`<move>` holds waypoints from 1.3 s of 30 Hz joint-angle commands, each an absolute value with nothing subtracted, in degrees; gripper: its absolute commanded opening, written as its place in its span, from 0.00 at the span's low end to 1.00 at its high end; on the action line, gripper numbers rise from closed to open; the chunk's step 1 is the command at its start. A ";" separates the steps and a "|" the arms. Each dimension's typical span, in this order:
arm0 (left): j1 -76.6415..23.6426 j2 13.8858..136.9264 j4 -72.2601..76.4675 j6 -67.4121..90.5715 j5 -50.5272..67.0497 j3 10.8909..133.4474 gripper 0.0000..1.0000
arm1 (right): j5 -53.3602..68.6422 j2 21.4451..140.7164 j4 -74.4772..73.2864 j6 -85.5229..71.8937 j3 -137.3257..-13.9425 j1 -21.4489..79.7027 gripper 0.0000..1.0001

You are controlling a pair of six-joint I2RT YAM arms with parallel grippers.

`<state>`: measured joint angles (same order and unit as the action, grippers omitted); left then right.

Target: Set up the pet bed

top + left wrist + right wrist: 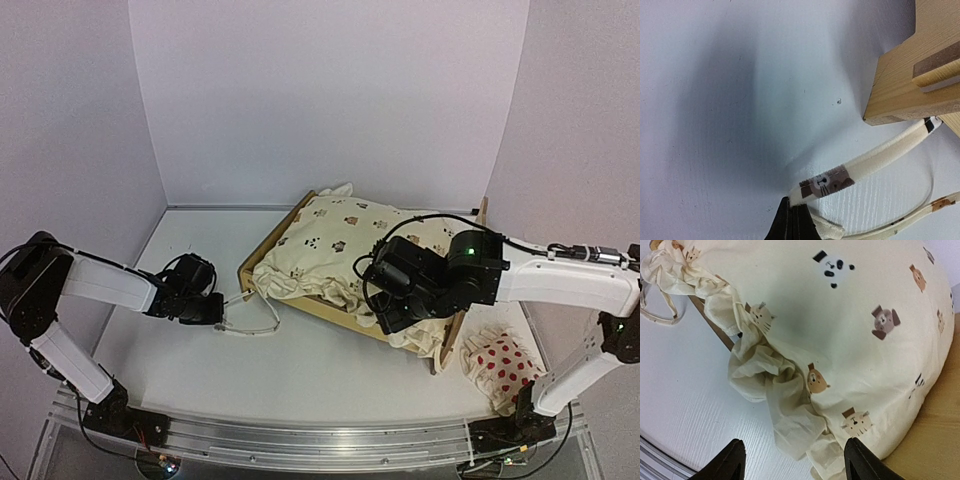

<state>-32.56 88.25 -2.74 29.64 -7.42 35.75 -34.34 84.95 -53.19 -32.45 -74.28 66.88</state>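
Pet bed (262, 247) sits mid-desk (330, 380), angled. Its base is hidden under the cream animal-print cushion (340, 235), and the near-right end is blocked by the R arm (570, 280). L tool (793, 222), cut off at frame bottom, is pinched onto the cushion's tie (867, 164) by the bed's corner. R tool (795, 462) is spread wide over the ruffle (785, 405), gripping nothing. Red-dotted pillow (503, 366) lies on the desk just right of the bed.
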 commanded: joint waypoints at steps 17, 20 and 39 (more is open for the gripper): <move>-32.34 87.27 -2.97 31.35 -3.32 36.74 0.00 | -38.92 66.95 -67.22 -40.29 -60.04 64.40 0.66; -32.43 87.29 -2.20 32.06 -2.12 36.42 0.00 | -36.70 65.00 -67.32 -37.46 -59.00 58.57 0.65; -42.60 89.99 -1.38 36.95 -0.18 36.59 0.00 | -20.52 83.48 -56.36 -15.59 -72.00 25.08 0.61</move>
<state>-40.86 88.81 -1.45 34.55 0.25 35.79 -25.79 77.69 -59.85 -21.00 -68.25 28.13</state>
